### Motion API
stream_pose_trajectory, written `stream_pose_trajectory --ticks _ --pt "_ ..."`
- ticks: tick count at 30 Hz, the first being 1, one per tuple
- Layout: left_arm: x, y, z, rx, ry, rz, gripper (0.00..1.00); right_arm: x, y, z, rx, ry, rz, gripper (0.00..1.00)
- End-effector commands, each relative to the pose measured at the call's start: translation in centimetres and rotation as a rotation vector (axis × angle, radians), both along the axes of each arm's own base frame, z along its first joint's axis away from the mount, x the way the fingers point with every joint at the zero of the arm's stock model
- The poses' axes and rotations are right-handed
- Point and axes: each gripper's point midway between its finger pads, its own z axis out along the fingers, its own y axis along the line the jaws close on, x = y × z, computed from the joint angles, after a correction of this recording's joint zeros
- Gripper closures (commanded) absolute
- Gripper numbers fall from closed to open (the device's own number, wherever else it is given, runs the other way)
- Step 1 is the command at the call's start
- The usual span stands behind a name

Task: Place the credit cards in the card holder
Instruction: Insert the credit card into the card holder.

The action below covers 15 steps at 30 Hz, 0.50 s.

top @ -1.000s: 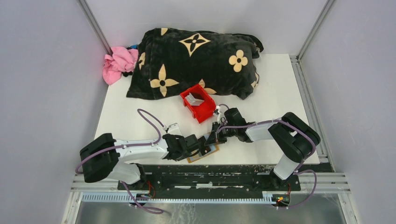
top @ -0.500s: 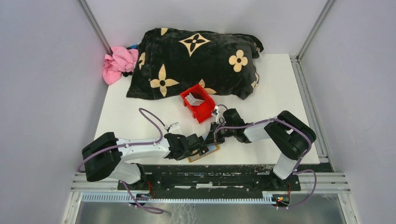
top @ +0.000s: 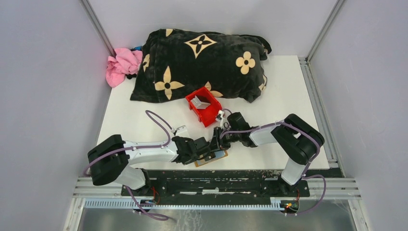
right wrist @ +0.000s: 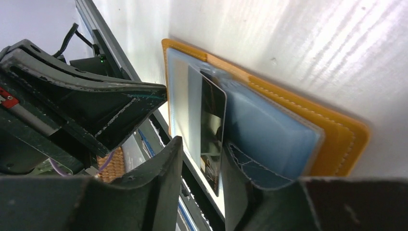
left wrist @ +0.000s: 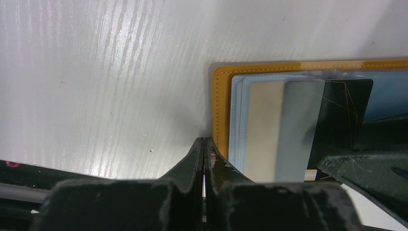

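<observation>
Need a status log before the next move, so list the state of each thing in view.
card holder: open, flat on the table.
credit card: over the holder's pockets, not fully in.
left pincer: shut, empty, at the holder's edge.
right pincer: straddles the card; grip unclear.
red bin: upright, pale cards inside.
blanket: bunched.
pink cloth: crumpled.

Card holder (top: 215, 158) at table (top: 284, 96) near edge; bin (top: 204, 106) behind it.

Bright even light; streaky glare on table (left wrist: 96, 72); wrist-view foregrounds blurred.
</observation>
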Motion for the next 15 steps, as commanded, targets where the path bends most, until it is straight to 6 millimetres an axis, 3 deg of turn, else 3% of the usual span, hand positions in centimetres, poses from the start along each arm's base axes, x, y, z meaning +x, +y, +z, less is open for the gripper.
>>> stream_pose_trajectory --ticks 1,8,15 --pt "-1.0 -0.1 -2.3 0.017 0.057 -0.044 0.97 -0.5 -0.8 -0.7 -0.107 -0.045 0.044 0.55" --pt "-0.6 -0.4 -2.0 -0.006 0.035 -0.032 0.97 0.0 -0.8 0.2 -0.168 -0.082 0.086 0.47" --pt "-0.3 -0.7 -1.8 -0.029 0.013 -0.031 0.97 0.1 -0.7 0.4 -0.221 -0.096 0.102 0.45"
